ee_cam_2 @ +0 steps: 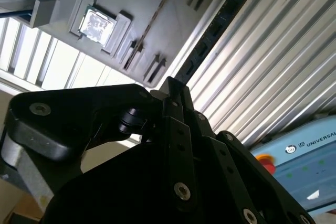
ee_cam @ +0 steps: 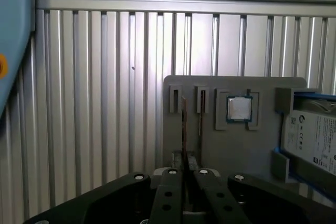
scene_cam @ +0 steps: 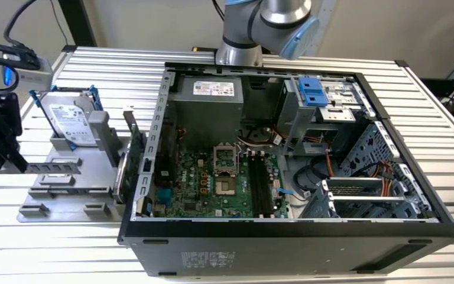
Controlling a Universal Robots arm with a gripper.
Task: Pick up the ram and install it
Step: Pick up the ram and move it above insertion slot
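Note:
My gripper is shut on the ram, a long, thin dark stick with small chips that reaches out from the fingertips over the ribbed table. In the first wrist view the ram is edge-on, pinched between the two black fingers in front of the grey parts holder. In the exterior view the gripper hangs at the far left, beside that holder and well away from the open computer case. Long dark memory slots lie on the motherboard inside the case.
On the holder stand a silver hard drive with blue rails, a square processor chip and an upright expansion card close to the case wall. The arm's base stands behind the case. Ribbed aluminium table surrounds everything.

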